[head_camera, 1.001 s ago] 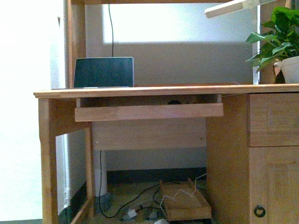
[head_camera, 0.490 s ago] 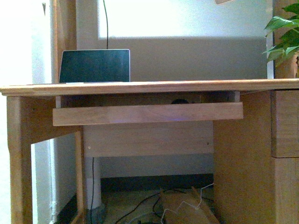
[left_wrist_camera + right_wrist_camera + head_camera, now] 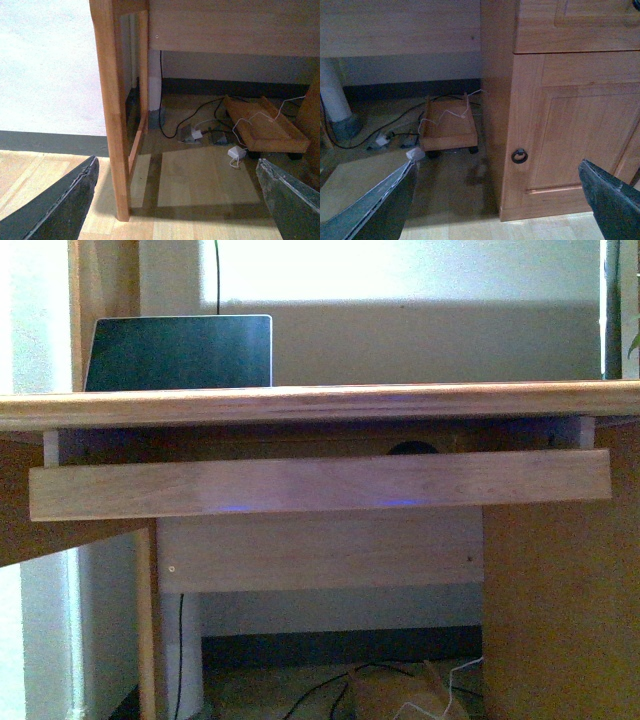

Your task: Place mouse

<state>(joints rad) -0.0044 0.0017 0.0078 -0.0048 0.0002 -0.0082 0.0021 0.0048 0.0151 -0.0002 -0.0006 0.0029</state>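
In the front view a small dark rounded shape, the mouse [image 3: 408,448], peeks over the front board of the pull-out tray [image 3: 320,485] under the desk top [image 3: 320,403]. Most of it is hidden behind the board. Neither arm shows in the front view. My left gripper [image 3: 185,200] is open and empty, low over the wooden floor beside the desk's left leg [image 3: 112,110]. My right gripper [image 3: 502,200] is open and empty, low in front of the desk's cupboard door [image 3: 575,125]. Both are far below the mouse.
A dark laptop [image 3: 180,352] stands open on the desk top at the back left. Under the desk lie cables [image 3: 185,120], a white adapter [image 3: 236,152] and a low wooden wheeled board [image 3: 265,130]. The cupboard door has a ring pull [image 3: 519,156].
The front view has come closer to the desk: the tray and desk top loom larger, and the plant and lamp at the right have left the picture.
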